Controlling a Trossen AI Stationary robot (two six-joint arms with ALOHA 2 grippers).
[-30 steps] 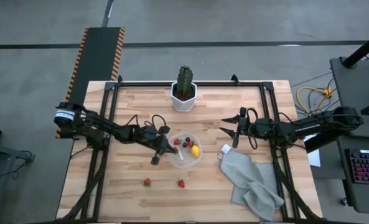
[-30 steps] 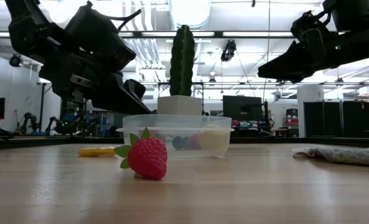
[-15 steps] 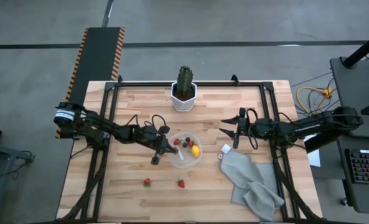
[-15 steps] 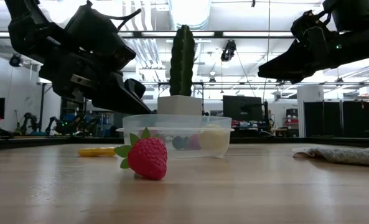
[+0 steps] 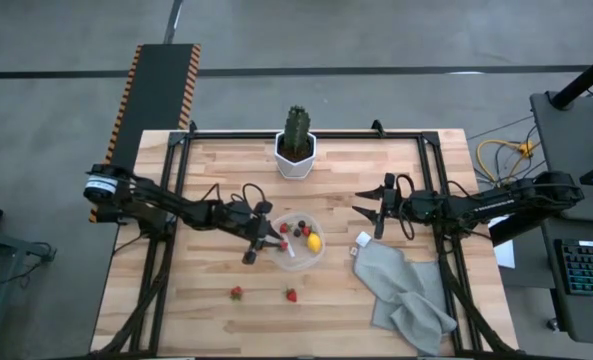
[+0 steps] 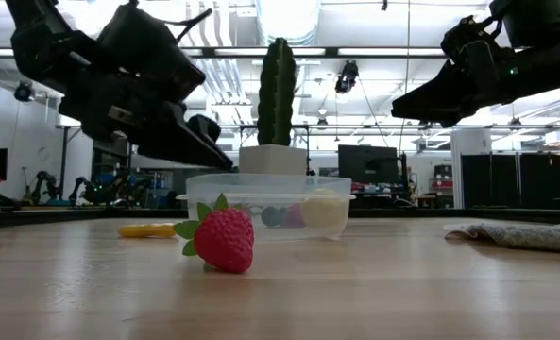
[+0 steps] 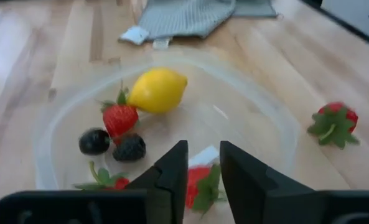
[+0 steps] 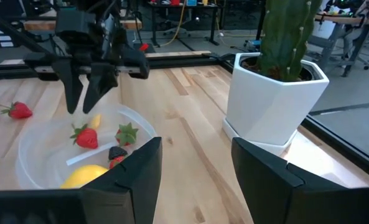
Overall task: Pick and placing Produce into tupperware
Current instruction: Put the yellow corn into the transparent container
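The clear round tupperware (image 5: 321,256) stands mid-table and holds a yellow lemon (image 7: 157,89), strawberries (image 7: 120,118) and two dark berries (image 7: 129,147). My left gripper (image 7: 203,155) hangs open just above its left rim, slanting down. A strawberry (image 7: 200,183) lies on the bottom below the gap between its fingers. Two more strawberries (image 5: 236,293) (image 5: 291,295) lie on the table nearer the front edge. My right gripper (image 5: 361,205) hovers open to the right of the tupperware, above the table, with nothing between its fingers.
A tall green cactus in a white pot (image 5: 295,145) stands behind the tupperware at the far edge. A crumpled grey cloth (image 5: 406,290) with a white tag (image 5: 363,240) lies at the front right. Bare wood stretches along the front left.
My left gripper's fingers have spread apart over the tupperware's left rim, while the arm has stayed in place. The right arm has kept still.
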